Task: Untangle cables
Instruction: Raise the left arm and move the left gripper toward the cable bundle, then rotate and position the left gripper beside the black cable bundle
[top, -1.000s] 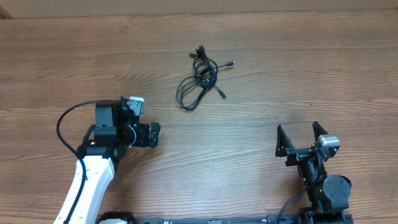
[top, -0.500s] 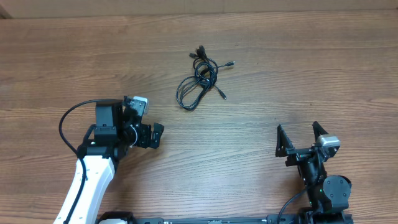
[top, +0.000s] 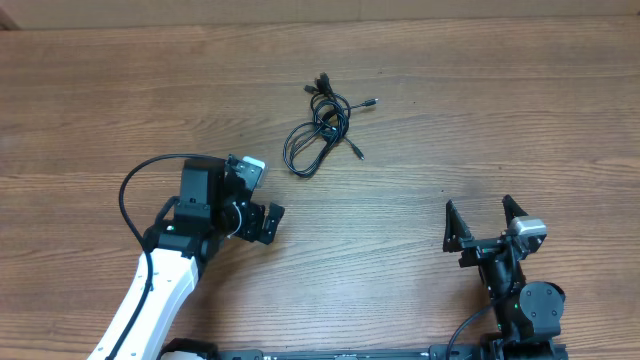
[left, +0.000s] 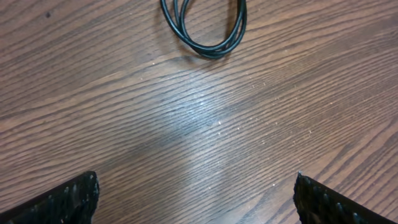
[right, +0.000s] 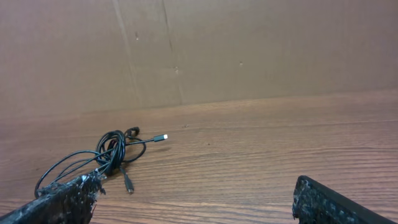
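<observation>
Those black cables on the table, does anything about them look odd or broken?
Only that the cables lie in one small tangled bundle on the wooden table, loops crossing, plug ends sticking out. No damage or spill shows.

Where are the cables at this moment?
In the overhead view the cables lie untouched in one tangle at the far middle of the table, ahead and slightly right of the open left gripper.
</observation>
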